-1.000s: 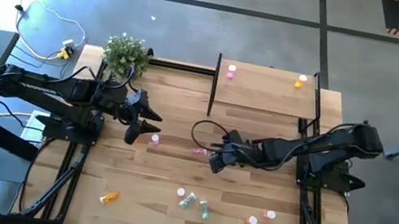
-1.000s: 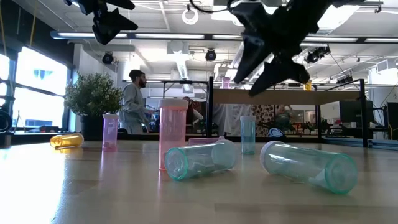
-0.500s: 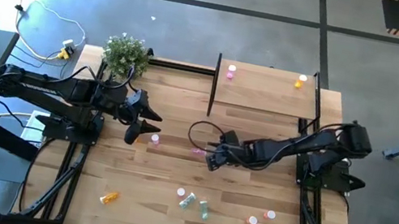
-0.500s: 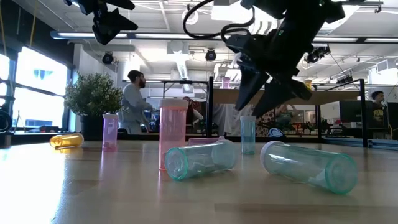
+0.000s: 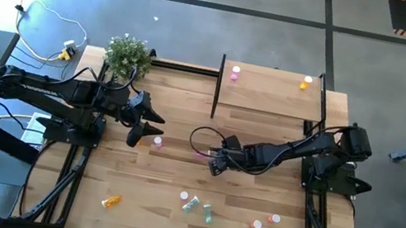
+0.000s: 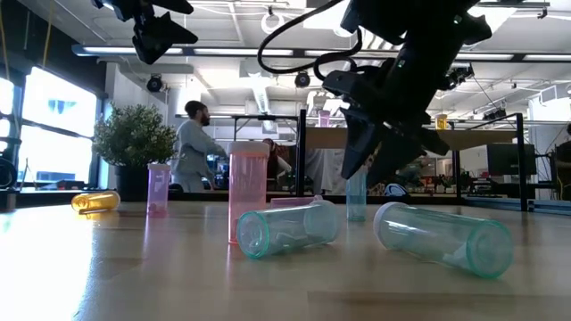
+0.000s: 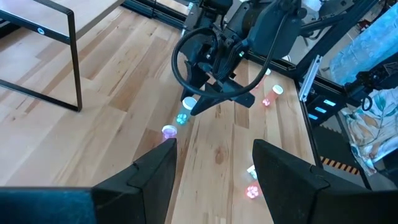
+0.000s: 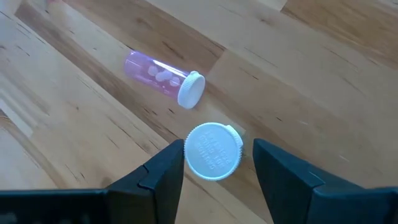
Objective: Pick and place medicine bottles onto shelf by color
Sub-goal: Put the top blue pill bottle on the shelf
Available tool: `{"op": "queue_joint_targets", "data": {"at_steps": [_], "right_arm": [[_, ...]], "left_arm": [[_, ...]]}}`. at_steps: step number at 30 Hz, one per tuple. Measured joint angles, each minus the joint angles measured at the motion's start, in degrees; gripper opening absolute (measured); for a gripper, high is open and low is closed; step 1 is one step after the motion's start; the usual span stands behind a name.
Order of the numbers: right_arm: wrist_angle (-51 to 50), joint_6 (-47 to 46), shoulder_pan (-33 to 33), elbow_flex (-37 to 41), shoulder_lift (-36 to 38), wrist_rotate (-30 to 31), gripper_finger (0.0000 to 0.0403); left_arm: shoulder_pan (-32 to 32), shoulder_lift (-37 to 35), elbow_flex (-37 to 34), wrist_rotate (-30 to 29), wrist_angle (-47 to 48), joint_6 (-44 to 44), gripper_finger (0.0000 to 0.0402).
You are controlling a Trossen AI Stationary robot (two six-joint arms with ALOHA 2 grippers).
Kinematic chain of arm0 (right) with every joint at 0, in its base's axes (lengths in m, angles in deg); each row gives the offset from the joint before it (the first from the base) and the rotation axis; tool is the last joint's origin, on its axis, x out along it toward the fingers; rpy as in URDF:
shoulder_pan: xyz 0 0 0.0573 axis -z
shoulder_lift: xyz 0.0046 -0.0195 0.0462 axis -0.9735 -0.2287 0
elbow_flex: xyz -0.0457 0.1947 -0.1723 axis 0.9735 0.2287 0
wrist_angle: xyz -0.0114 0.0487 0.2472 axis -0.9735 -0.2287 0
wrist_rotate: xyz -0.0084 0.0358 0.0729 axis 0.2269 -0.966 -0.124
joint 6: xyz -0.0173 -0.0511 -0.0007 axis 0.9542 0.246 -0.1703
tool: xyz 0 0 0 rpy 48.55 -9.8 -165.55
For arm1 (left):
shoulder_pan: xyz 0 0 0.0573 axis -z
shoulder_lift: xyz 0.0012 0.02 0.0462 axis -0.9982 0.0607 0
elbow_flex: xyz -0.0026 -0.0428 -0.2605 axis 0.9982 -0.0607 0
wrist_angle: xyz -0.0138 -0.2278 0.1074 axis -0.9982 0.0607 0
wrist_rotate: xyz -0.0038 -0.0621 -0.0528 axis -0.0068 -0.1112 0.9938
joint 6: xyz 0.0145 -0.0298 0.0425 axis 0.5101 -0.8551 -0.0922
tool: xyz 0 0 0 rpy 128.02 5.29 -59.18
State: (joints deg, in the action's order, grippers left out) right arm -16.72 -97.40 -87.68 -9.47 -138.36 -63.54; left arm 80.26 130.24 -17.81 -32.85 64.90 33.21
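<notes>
My right gripper (image 5: 215, 161) is open, low over the table's middle, fingers pointing down. In the right wrist view (image 8: 219, 148) its fingers stand on either side of an upright pale green bottle's white cap (image 8: 213, 151) without touching it; the bottle also shows in the low view (image 6: 356, 194). A pink white-capped bottle (image 8: 163, 79) lies on its side just beyond, also in the high view (image 5: 200, 153). My left gripper (image 5: 157, 123) is open, held high at the left, near an upright pink bottle (image 5: 157, 141). The shelf (image 5: 272, 101) carries a pink bottle (image 5: 234, 73) and an orange one (image 5: 306, 84).
A potted plant (image 5: 128, 54) stands at the far left corner. An orange bottle (image 5: 112, 200) lies near the front left. Pink and pale green bottles (image 5: 195, 205) and two red-pink ones (image 5: 265, 221) lie near the front edge. A person (image 6: 192, 147) stands in the room beyond.
My right gripper has come down and a little toward the table's left, staying open, until its fingers stand around the upright white-capped bottle. The bottles have not moved.
</notes>
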Motion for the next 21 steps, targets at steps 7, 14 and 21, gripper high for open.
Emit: {"op": "queue_joint_targets", "data": {"at_steps": [7, 14, 21], "right_arm": [[-0.01, 0.09, 0.0, 0.0, 0.0, 0.05, 0.0118], [-0.01, 0.13, 0.0, 0.0, 0.02, 0.09, 0.0099], [0.98, 0.18, 0.0, 0.0, 0.47, -0.22, 0.0097]], "left_arm": [[0.0, 0.0, 0.0, 0.0, 0.02, 0.0, 0.02], [0.0, 0.0, 0.0, 0.0, 0.15, 0.0, 0.02], [0.0, 0.0, 0.0, 0.0, 0.15, 0.0, 0.02]]}}
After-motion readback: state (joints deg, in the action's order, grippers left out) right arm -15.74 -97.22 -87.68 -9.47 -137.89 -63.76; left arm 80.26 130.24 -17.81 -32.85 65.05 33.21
